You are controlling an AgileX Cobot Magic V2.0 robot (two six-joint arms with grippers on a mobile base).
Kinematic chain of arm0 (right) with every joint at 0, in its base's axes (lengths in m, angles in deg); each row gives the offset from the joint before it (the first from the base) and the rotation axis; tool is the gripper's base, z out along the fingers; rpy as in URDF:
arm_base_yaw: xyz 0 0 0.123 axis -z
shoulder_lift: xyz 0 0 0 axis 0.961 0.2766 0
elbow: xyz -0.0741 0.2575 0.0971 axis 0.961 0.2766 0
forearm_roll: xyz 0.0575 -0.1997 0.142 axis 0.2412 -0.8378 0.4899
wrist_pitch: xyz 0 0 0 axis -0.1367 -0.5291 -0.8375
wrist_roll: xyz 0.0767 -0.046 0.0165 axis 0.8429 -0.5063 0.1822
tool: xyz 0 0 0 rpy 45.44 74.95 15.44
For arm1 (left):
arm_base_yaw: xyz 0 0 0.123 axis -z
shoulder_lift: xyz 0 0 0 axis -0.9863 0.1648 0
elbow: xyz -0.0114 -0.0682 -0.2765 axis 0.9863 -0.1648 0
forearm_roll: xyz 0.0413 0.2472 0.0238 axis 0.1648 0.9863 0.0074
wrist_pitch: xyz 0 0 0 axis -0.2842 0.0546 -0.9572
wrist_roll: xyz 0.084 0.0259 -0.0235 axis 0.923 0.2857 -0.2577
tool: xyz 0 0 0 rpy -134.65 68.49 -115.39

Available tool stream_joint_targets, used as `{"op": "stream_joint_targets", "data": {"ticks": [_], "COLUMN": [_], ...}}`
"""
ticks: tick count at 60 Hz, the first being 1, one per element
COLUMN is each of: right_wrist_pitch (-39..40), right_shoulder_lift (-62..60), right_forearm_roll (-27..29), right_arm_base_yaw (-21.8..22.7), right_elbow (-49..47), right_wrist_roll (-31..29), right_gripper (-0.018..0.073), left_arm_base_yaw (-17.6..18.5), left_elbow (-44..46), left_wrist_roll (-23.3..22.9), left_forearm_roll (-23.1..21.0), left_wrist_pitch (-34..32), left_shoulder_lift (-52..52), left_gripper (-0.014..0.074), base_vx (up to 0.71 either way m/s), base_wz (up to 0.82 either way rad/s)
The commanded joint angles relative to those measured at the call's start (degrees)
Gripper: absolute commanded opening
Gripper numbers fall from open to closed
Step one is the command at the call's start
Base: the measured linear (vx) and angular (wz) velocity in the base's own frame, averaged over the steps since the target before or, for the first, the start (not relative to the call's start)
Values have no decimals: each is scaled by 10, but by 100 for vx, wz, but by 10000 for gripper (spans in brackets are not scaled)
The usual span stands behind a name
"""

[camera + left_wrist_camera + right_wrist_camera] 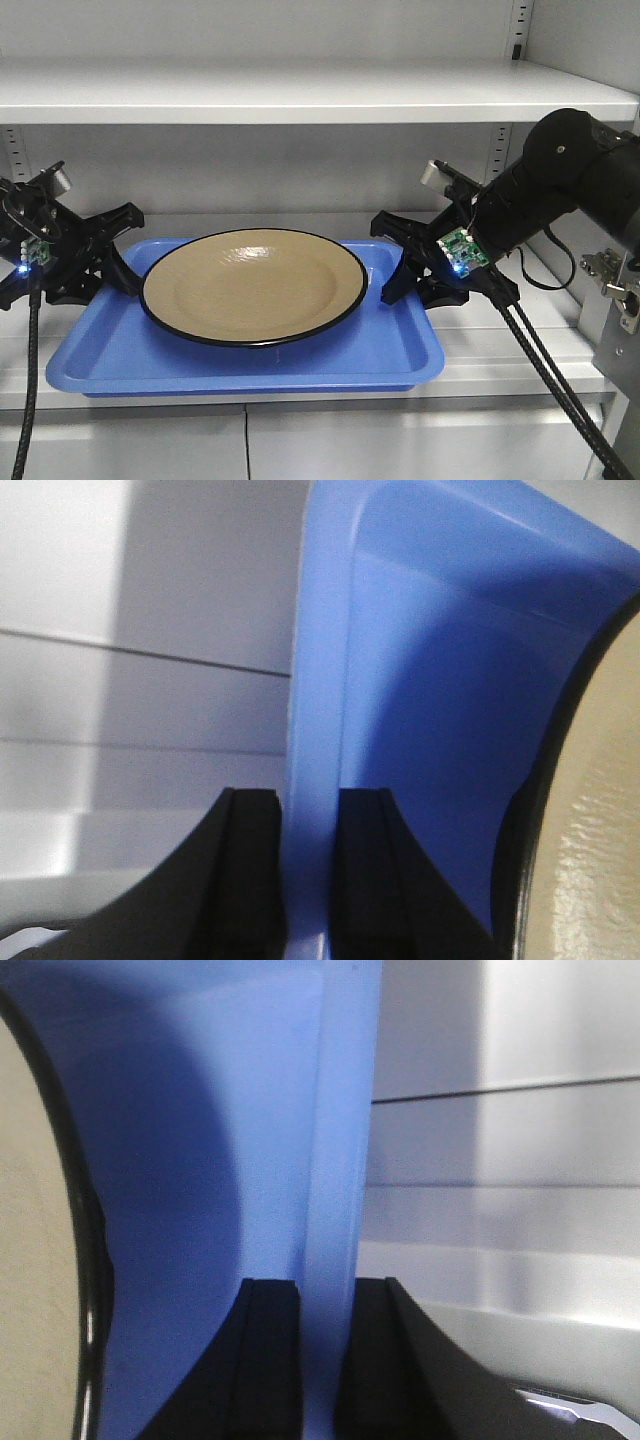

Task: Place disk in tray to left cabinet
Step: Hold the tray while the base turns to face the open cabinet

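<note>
The tan disk (250, 285) with its thin black rim lies in the middle of the blue tray (100, 350). The tray sits at the level of the left cabinet's (300, 95) lower shelf; I cannot tell whether it rests on it. My left gripper (115, 265) is shut on the tray's left edge, one finger on each side of the rim (308, 800). My right gripper (400, 265) is shut on the tray's right edge in the same way (327, 1290). The left wrist view shows the tray (420, 680) and the disk's edge (600, 830); the right wrist view shows the tray (250, 1110) and the disk (30, 1260).
The cabinet's upper shelf hangs over the tray. Slotted rear uprights (497, 150) stand behind it. A door hinge (610, 275) sits on the right side panel, close to my right arm. Lower doors (250, 445) are below the shelf's front edge.
</note>
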Motion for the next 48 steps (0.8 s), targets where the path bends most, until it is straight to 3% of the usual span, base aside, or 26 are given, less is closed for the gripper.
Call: {"op": "stream_joint_targets", "data": {"ticks": [1,48], "right_wrist_pitch": [21,21], "right_shoulder_lift": [-39,-39], "right_forearm_roll": [90,90], "right_arm_base_yaw": [-14,-14], "right_elbow": [-19,-19], "right_wrist_roll": [-8,-8], "right_gripper": [-6,-6], "left_arm_base_yaw": [19,19], "left_elbow": [22,22], "left_wrist_roll": [-11,-11], "left_forearm_roll": [-101,-101], "left_wrist_pitch": [-3,-3], "left_shoulder_lift": [-38,-38], "left_gripper": [-1,-1], "base_vx": [8,3], "base_wz": [-5,-3]}}
